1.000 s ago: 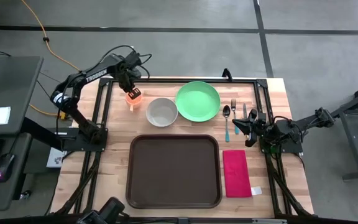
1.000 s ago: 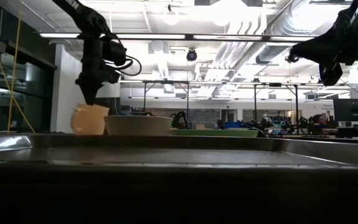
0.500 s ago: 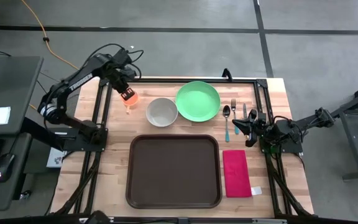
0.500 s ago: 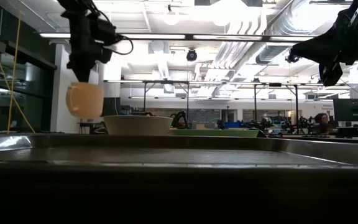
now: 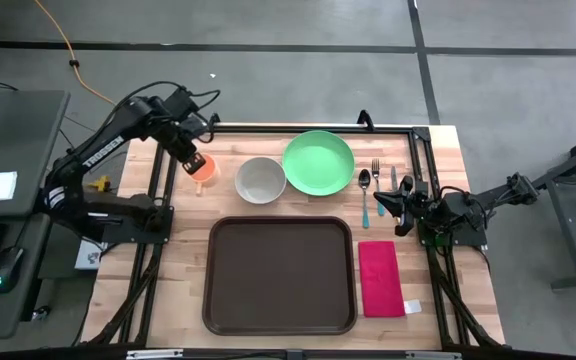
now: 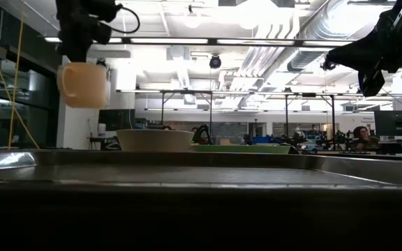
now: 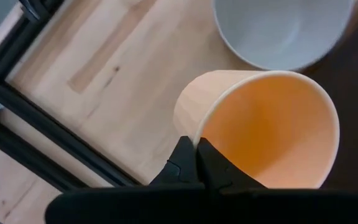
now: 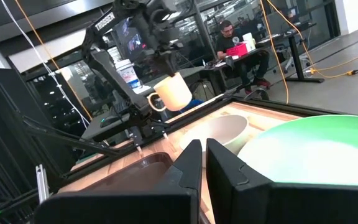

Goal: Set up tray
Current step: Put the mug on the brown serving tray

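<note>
High view: the left end effector (image 5: 194,160) hangs above the far left part of the table (image 5: 183,250), clamped on the rim of an orange cup (image 5: 200,169). Just to the right of it sits a white bowl (image 5: 260,179), and past that a green plate (image 5: 319,163). The tray (image 5: 279,275), dark brown and bare, lies on the near side of the left end effector, toward the middle of the table. The right end effector (image 5: 381,200) waits at the right edge with its fingers pressed together, right over a knife (image 5: 365,193); a fork (image 5: 376,172) lies just beyond it, and a red napkin (image 5: 380,277) lies on its near side, beside the tray.

Low view: the left end effector (image 6: 74,57) holds the cup (image 6: 84,84) well clear of the table, higher than the bowl (image 6: 155,139) to its right. The tray (image 6: 201,174) rim fills the foreground. The right end effector (image 6: 330,61) hangs at upper right.

Left wrist view: the closed fingers (image 7: 194,163) pinch the wall of the cup (image 7: 272,130), one inside, one outside; the bowl (image 7: 283,31) lies just beyond.

Right wrist view: the right end effector (image 8: 204,155) has its fingers closed, holding nothing. Ahead are the plate (image 8: 316,149), the bowl (image 8: 219,132), the tray (image 8: 129,175) and the lifted cup (image 8: 171,91). A person sits at a desk in the room behind.
</note>
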